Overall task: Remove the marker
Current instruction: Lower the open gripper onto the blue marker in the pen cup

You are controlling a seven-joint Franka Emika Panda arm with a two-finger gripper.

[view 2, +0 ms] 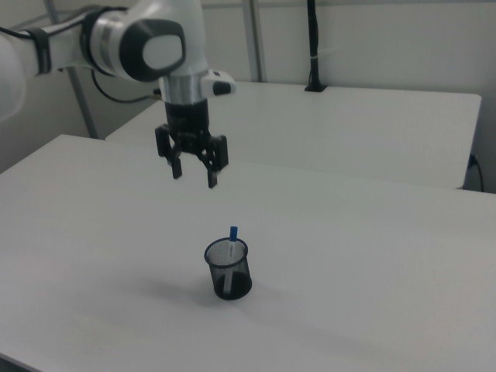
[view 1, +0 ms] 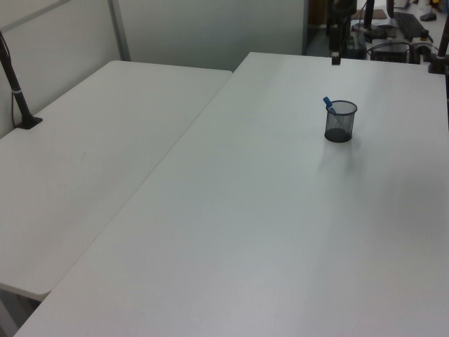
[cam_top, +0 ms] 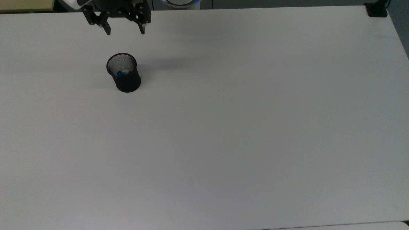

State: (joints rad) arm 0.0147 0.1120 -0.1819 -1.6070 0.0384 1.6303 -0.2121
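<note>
A wide white counter carries the scene. One thing stands directly on it: a black mesh cup, upright, toward the top view's upper left, well in from the edges. In the right view the cup sits near the middle of the counter; in the left view it stands toward the far right. A second white counter adjoins along the left view's left. A black post's base rests on that one.
</note>
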